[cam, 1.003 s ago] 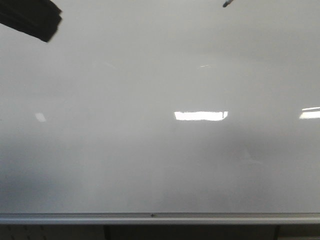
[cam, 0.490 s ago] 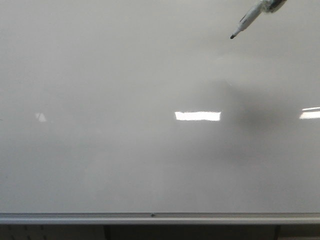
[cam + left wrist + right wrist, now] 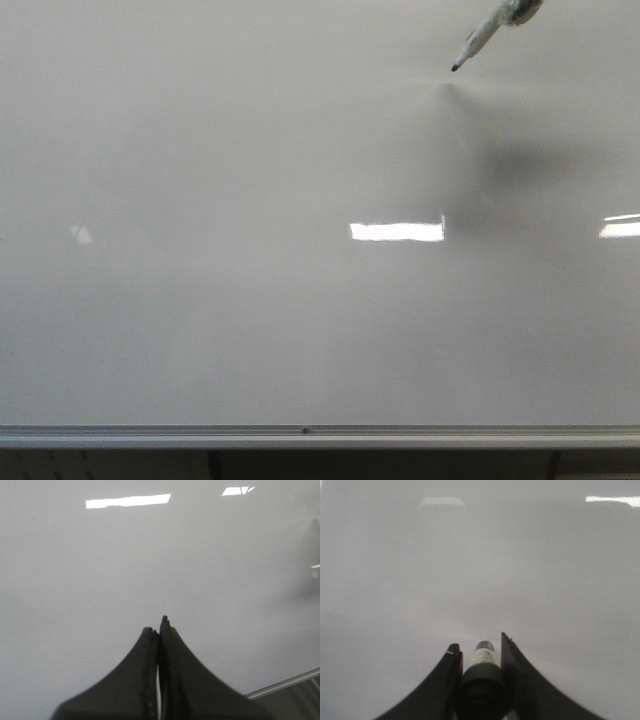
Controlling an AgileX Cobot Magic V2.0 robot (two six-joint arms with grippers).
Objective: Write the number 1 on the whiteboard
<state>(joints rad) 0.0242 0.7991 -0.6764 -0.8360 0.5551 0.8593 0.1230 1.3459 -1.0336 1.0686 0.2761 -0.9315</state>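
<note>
One marker (image 3: 484,36), clamped between right gripper (image 3: 479,652) fingers, tip just above the whiteboard (image 3: 250,330). Left gripper (image 3: 159,625): fingers pressed together, holding nothing.

A marker (image 3: 488,35) slants in from the top right corner of the front view, white-barrelled, its dark tip pointing down and to the left. A soft grey shadow (image 3: 510,165) lies below and right of the tip. In the right wrist view the marker (image 3: 483,656) is seen end on. Bright light glares (image 3: 397,231) lie across the glossy surface.
</note>
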